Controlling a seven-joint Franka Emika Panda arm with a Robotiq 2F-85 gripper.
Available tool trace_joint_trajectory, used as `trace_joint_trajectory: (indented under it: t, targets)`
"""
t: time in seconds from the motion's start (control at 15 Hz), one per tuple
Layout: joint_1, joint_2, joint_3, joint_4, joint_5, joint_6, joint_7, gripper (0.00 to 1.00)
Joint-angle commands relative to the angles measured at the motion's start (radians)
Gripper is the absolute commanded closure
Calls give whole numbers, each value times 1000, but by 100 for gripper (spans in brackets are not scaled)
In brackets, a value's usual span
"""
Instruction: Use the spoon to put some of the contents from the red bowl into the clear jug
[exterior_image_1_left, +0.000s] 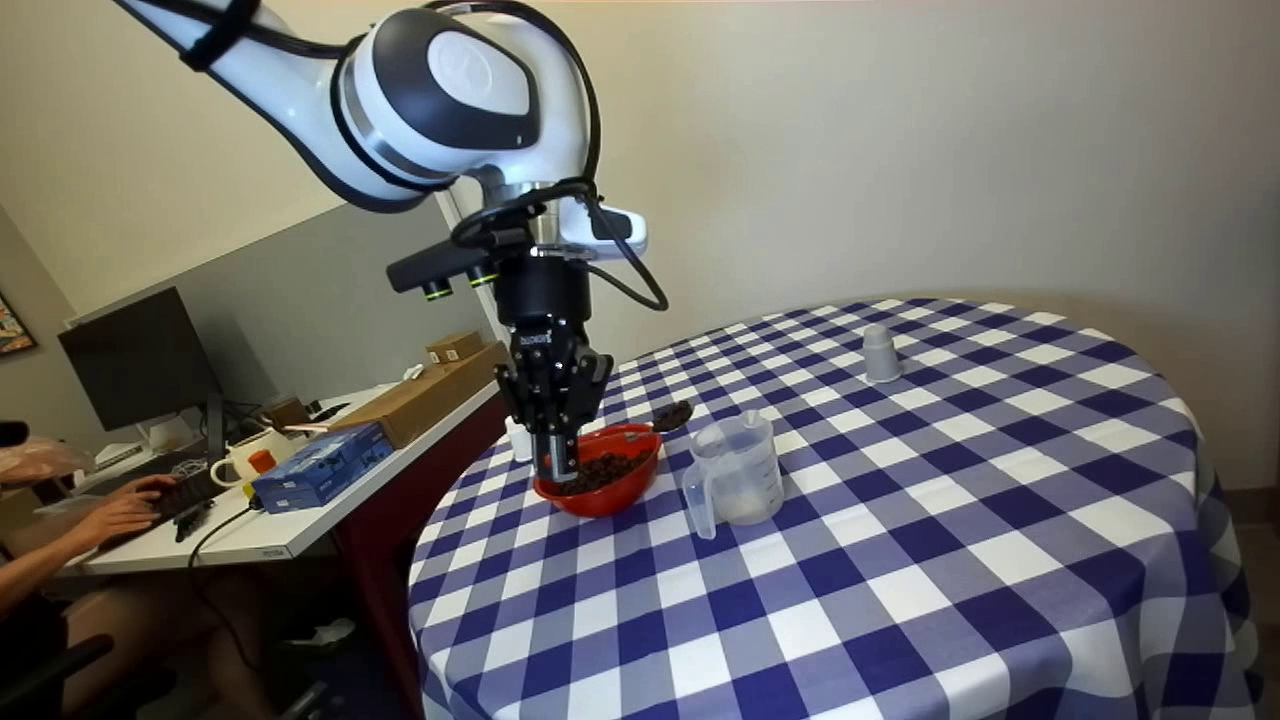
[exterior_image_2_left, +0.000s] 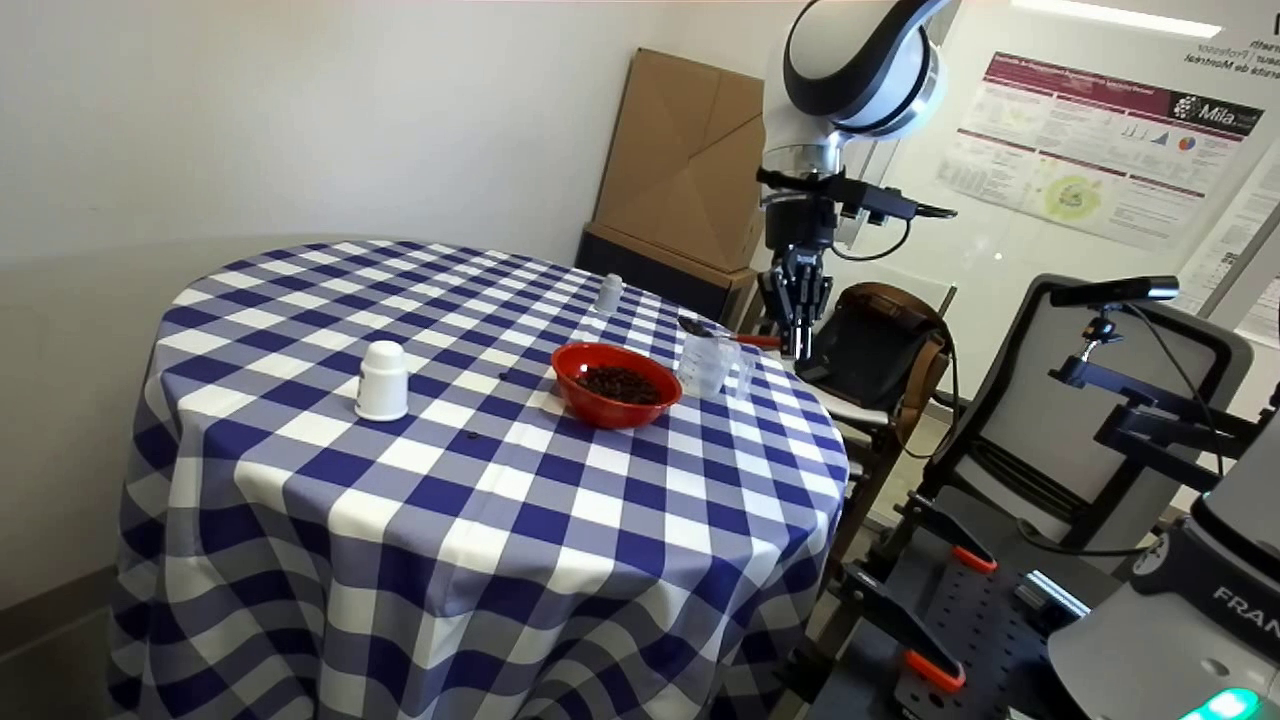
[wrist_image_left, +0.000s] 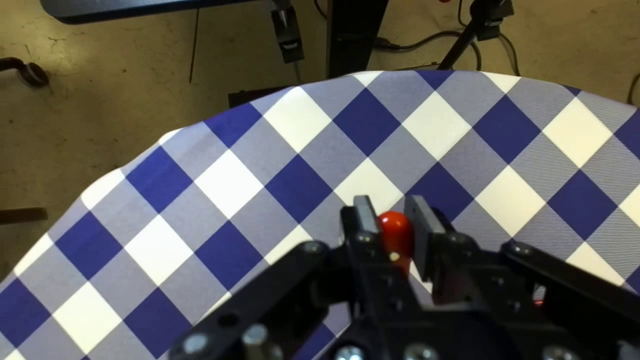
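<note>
Evidently clamping red-handled spoon (exterior_image_2_left: 757, 341) in gripper (wrist_image_left: 391, 213), pointing 9 o'clock in an exterior view; best held by handle (wrist_image_left: 396, 231) (likely light, tip-heavy).

In an exterior view, I have room over the counter (exterior_image_1_left: 930, 500) right of the clear jug (exterior_image_1_left: 745, 485); the red bowl (exterior_image_1_left: 608, 503) blocks its left, a pale container (exterior_image_1_left: 881, 356) stands far right.
</note>
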Motion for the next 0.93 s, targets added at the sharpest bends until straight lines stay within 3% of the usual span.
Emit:
trace_joint_trajectory:
  t: [0.0, 0.47, 0.87]
  targets:
    - [-21, -32, -22, -25, -18, 17, -16, 90]
    - [-50, -26, -54, -18, -54, 28, -3, 90]
    - [-51, -12, -69, -18, -160, 68, 38, 90]
